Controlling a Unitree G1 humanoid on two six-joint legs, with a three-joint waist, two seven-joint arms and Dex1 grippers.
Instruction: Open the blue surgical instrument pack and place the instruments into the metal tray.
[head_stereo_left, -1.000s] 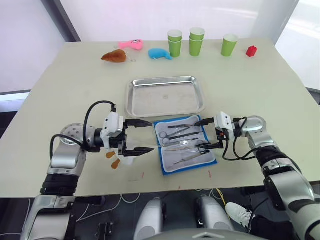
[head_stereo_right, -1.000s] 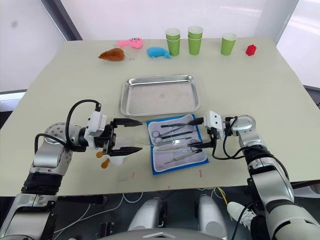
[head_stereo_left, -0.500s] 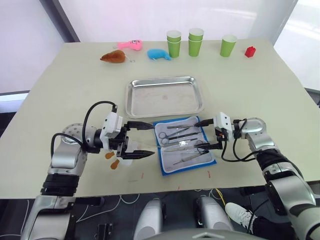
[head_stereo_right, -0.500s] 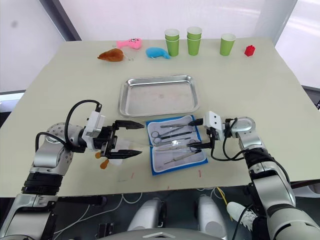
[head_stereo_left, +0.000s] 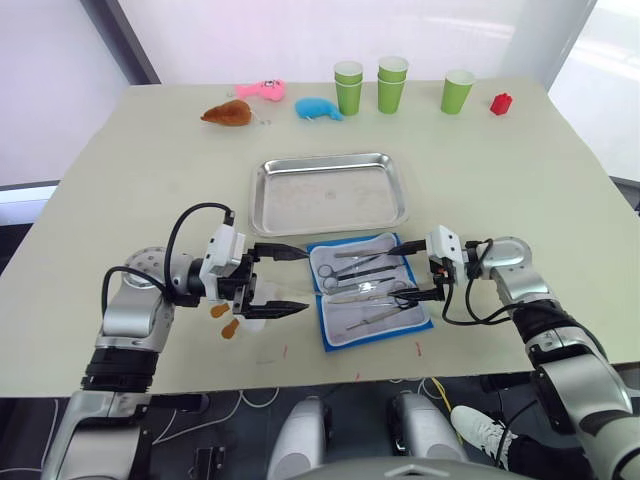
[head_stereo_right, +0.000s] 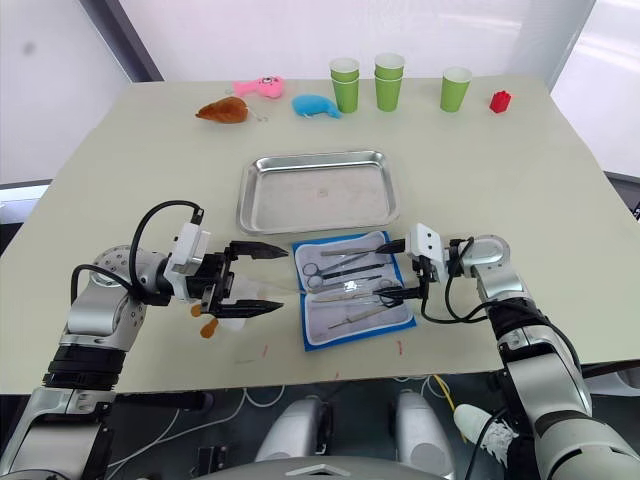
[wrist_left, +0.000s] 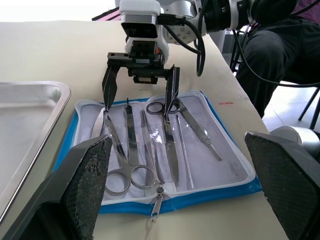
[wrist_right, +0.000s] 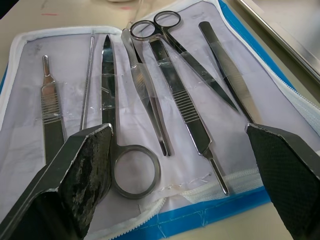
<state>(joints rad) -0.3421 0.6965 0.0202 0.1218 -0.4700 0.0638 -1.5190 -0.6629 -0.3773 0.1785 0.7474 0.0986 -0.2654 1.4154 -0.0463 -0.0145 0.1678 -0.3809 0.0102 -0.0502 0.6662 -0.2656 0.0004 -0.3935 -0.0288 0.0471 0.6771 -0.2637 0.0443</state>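
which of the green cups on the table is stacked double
The left and middle green cups of the three: two rims show on each, one above the other, and the middle one stands tallest. The right cup is single.

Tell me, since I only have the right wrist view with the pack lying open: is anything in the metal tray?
Observer: Nothing. The metal tray is bare and sits just beyond the blue surgical instrument pack.
Operator: Where is the left gripper?
Observer: The left gripper hangs open at the pack's left edge, short of the instruments.
Operator: How does my right gripper look from outside?
Observer: The right gripper is open, with its fingertips low over the instrument ends on the pack's right side. I cannot tell whether they touch.
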